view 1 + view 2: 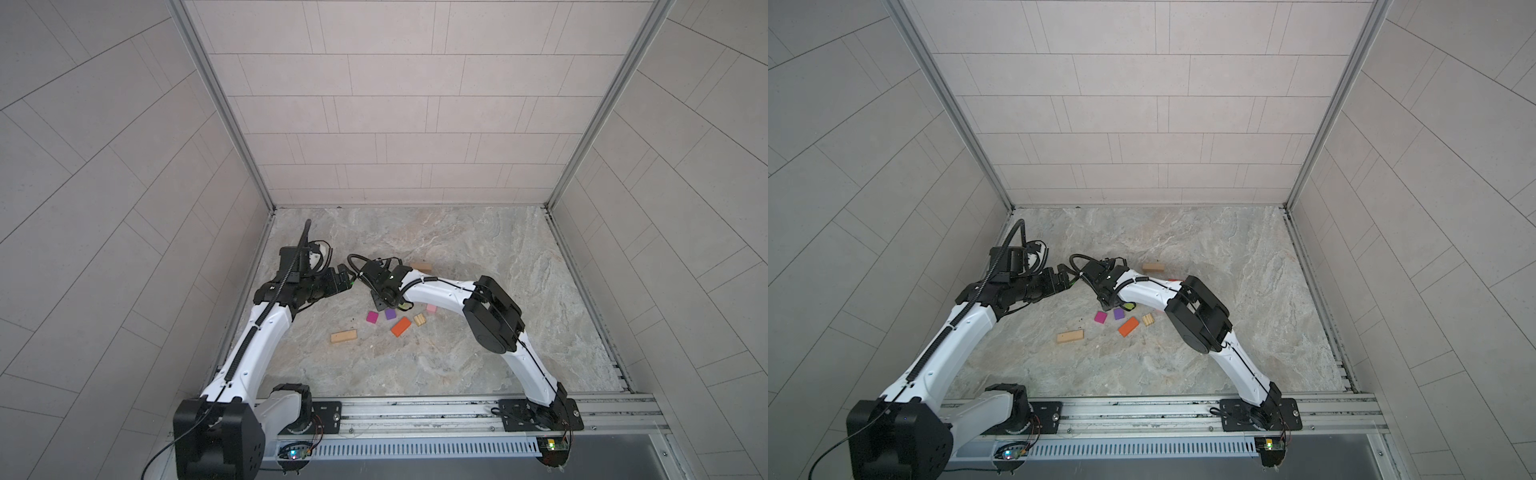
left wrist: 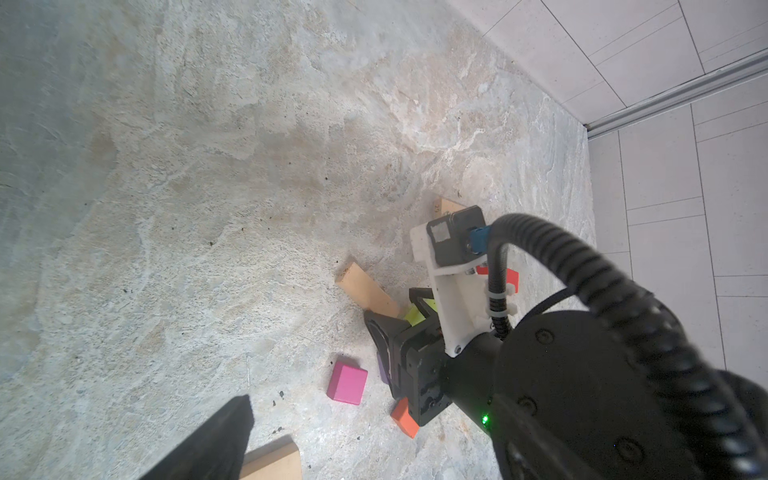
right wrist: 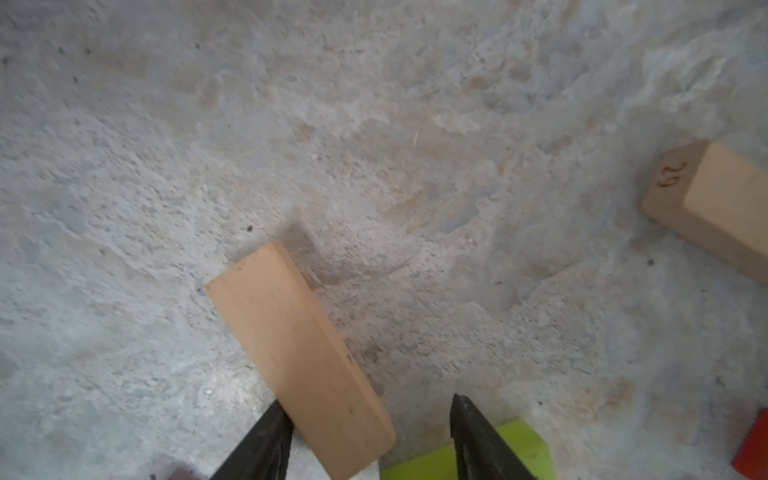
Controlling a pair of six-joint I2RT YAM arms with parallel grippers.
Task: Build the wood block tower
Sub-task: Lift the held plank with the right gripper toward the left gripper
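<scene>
While the right end effector (image 3: 368, 401) straddles one end of a tan bar (image 3: 299, 353) lying flat on the tabletop (image 3: 374, 124), its jaws are open. One finger (image 3: 266, 436) touches the bar's side; the other stands clear of it, just beside a green block (image 3: 528, 449). A second bar (image 3: 723, 208) lies well apart, and a red block (image 3: 754, 449) shows at the edge. In a top view the magenta cube (image 1: 372, 317), purple cube (image 1: 390, 313), orange block (image 1: 401, 326), ridged piece (image 1: 419, 319), pink block (image 1: 431, 308) and a third bar (image 1: 344, 336) lie singly near that arm. The left end effector (image 1: 340, 282) hangs above the tabletop beside them, jaws wide and empty.
</scene>
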